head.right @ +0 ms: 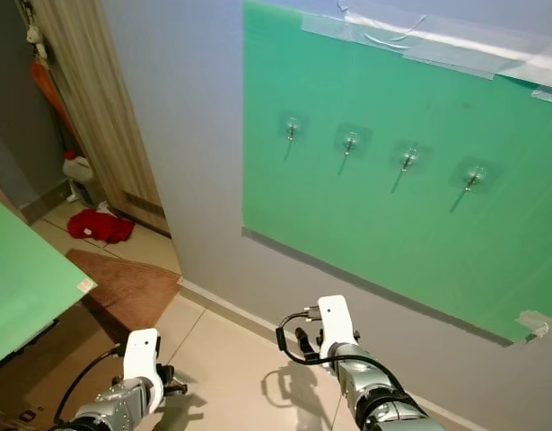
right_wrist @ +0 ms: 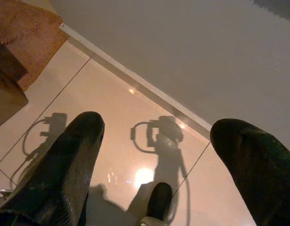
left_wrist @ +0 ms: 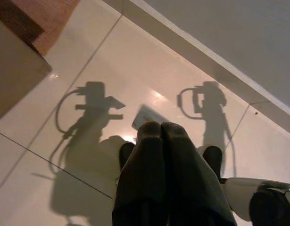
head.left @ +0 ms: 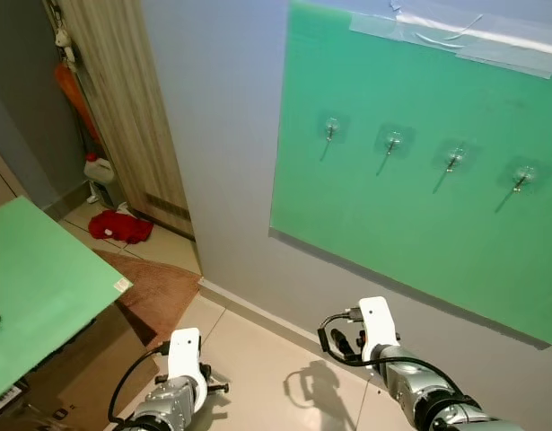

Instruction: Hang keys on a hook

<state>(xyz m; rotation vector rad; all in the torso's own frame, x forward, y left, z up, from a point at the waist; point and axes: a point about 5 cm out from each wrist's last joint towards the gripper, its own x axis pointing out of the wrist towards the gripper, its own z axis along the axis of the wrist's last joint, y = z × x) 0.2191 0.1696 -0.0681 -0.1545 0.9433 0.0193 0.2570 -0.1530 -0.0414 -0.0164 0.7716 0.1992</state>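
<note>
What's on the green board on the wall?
Four clear stick-on hooks in a row on the green board, all bare, no keys hanging. Tape holds its top edge. The wall behind is covered.

Four hooks sat in a row on green sheet (taped to wall); red cloth, possibly clothing, on floor.
</note>
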